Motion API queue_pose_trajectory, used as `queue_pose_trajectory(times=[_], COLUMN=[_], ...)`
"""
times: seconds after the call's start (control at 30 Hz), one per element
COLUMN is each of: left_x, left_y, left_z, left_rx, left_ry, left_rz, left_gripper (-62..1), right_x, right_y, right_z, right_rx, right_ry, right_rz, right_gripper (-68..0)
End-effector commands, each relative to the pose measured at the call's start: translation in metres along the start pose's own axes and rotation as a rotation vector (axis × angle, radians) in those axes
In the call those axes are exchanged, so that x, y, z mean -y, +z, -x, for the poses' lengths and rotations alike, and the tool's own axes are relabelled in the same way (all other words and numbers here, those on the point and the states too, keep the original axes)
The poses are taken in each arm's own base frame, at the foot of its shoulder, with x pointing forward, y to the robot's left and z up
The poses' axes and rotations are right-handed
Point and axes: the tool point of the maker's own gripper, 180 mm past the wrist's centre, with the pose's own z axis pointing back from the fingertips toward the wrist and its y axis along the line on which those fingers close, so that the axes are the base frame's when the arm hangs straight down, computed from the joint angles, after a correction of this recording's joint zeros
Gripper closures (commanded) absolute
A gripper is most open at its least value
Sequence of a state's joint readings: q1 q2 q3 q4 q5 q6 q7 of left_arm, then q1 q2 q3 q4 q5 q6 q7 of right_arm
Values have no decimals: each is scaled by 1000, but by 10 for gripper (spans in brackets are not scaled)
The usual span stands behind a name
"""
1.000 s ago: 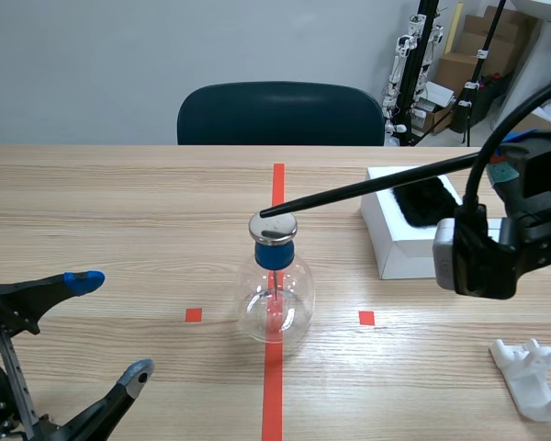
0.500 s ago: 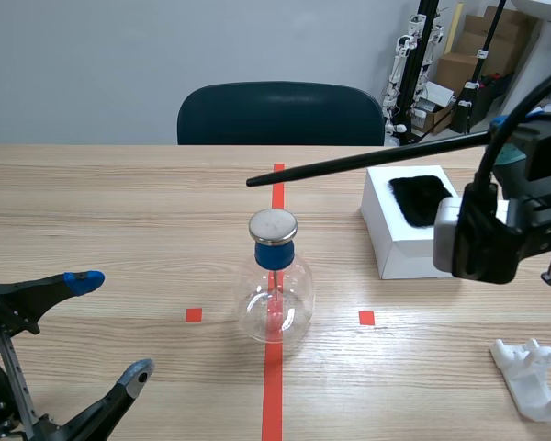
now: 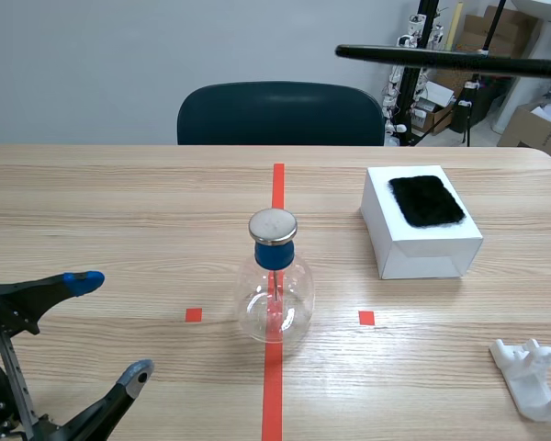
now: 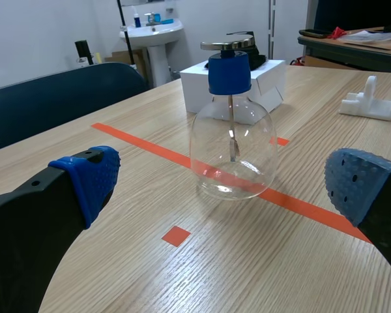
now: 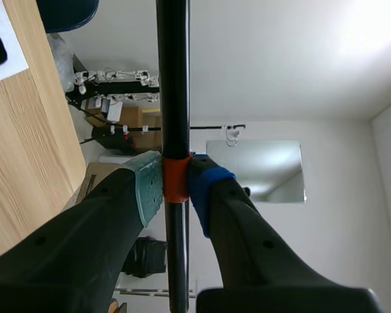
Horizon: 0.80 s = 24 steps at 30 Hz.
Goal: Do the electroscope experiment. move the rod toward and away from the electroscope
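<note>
Wooden tabletop (image 3: pixel 119 202), dark chair (image 3: pixel 280 112) behind. Left claw (image 3: pixel 110 327): low at near left, fingers apart, empty. Electroscope (image 3: pixel 274 285): upright on red line, centre. Rod (image 3: pixel 422 57): high, level, well apart from metal cap (image 3: pixel 273 225). Right claw (image 5: pixel 176 186): clamped on rod at orange band. Judgement: rod at "away" end; pass toward cap already done.

text: none readable | electroscope (image 3: pixel 274 280): no marking | white box (image 3: pixel 422 259): no print | background cartons: illegible
</note>
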<state>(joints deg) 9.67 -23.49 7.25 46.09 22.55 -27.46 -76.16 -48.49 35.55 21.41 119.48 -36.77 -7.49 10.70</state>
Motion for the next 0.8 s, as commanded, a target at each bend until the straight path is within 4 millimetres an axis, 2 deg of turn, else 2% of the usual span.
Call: queue_pose_trajectory(times=[0.0,0.1,0.33,0.6,0.77], left_x=[-2,-2,-2,-2,-2], left_y=[-1,-1,-1,-1,-1], left_z=[-5,-5,-5,-5,-5], left_rx=[23,23,23,23,23], left_ry=[-6,-6,-6,-6,-6], left_rz=[-5,-5,-5,-5,-5], left_gripper=[-623,-623,-623,-623,-623], right_x=[0,-5,-31,-66,-80], right_y=[8,26,65,96,106], right_z=[6,19,48,77,73], right_rx=[-8,-13,-54,-137,-95], right_ry=[-23,-25,-36,-85,-107], right_rz=[10,-8,-87,-167,-199], right_gripper=[-4,-4,-4,-5,-5])
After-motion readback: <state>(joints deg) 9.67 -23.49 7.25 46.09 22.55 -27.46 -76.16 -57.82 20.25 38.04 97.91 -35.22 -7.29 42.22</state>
